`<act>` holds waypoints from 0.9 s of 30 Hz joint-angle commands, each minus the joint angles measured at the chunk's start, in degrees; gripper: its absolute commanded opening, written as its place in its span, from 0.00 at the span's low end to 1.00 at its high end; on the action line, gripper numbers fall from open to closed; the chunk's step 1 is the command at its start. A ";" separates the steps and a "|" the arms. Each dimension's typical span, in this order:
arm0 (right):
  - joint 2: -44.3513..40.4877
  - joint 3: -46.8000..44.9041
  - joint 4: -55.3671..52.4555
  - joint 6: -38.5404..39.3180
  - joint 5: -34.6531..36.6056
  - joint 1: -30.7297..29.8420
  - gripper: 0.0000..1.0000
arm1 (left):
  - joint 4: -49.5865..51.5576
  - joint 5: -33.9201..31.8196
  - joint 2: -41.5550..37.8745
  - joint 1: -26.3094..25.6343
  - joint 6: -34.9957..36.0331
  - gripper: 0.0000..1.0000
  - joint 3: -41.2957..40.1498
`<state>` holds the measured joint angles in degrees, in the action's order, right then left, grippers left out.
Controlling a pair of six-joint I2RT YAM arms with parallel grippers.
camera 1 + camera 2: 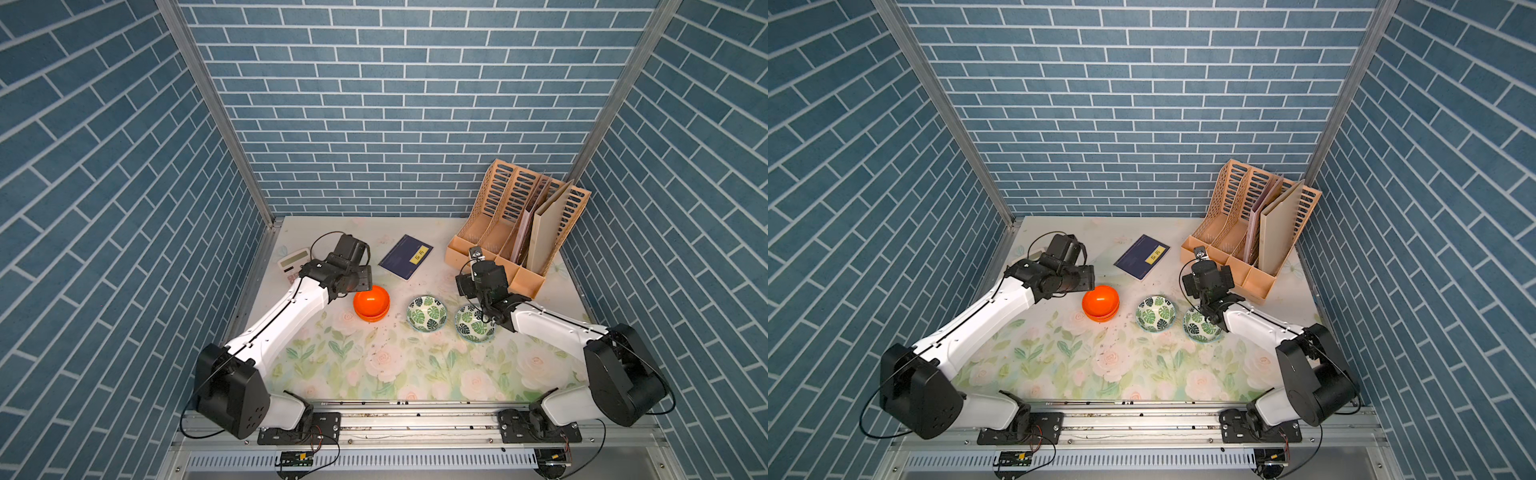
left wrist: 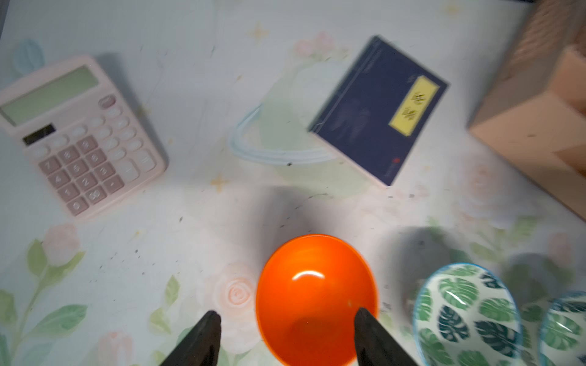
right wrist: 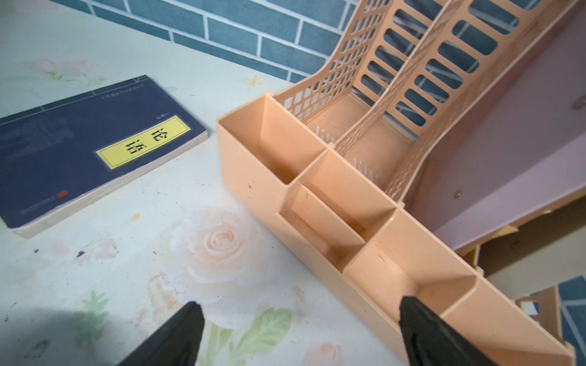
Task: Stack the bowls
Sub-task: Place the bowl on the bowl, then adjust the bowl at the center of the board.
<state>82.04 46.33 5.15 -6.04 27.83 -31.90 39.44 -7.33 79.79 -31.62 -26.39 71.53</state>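
Left gripper [image 2: 287, 313]: jaws spread, straddling the rim of the orange bowls [image 1: 371, 302], which are nested as one stack toward the left edge of the table [image 1: 374, 374]; nothing pinched. Right gripper [image 3: 299, 302]: spread wide, empty, hovering over the table beyond the right-hand leaf bowl [image 1: 473, 330]. The middle leaf bowl [image 1: 427, 313] sits just beside it, on the side toward the orange stack. The right arm is nearer both, so it is the likely picker.
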 commanded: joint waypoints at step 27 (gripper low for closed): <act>-16.19 -11.65 -23.65 -28.63 -8.83 2.30 0.94 | -9.72 -2.03 12.19 -19.19 -4.60 0.98 -3.09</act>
<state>65.63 32.95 -17.45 -32.03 16.19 -28.18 30.44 -10.17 90.76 -50.65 -29.80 69.45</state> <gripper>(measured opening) 0.934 0.984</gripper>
